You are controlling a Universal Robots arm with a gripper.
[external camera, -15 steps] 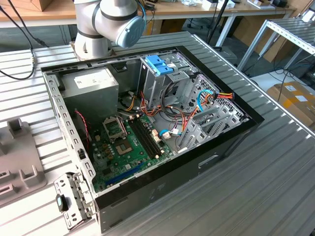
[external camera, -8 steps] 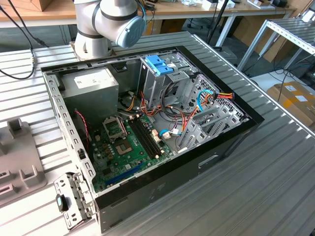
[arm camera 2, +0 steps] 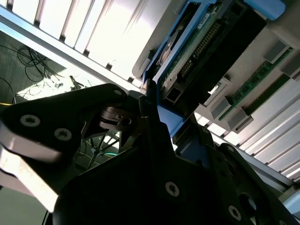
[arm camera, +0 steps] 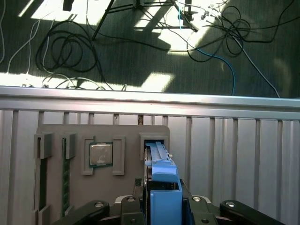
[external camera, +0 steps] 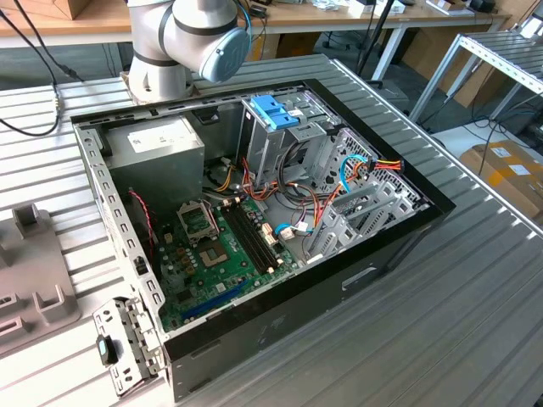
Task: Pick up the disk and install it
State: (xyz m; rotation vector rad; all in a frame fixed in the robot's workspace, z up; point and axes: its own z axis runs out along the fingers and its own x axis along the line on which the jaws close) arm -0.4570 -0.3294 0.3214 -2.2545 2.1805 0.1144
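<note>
Pinching disk (arm camera: 158, 161) at its blue end: end effector (arm camera: 163, 202) | disk on edge at fixture (arm camera: 93, 132) slot | arm (external camera: 182, 38) at exterior view's 11 o'clock

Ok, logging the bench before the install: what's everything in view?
slatted table: one, silver, the work surface
tray: one, grey, on the table
disk: one, dark in blue carrier, on edge in a tray slot
processor chip: one, silver, in a tray pocket
computer case: one, black, open, on the table
bracket: one, light blue, on the case's drive cage
floor cables: several, dark and blue, beyond the table
robot arm: one, grey with blue cap, beside the case
end effector: one, black, at the disk's blue tab
</note>
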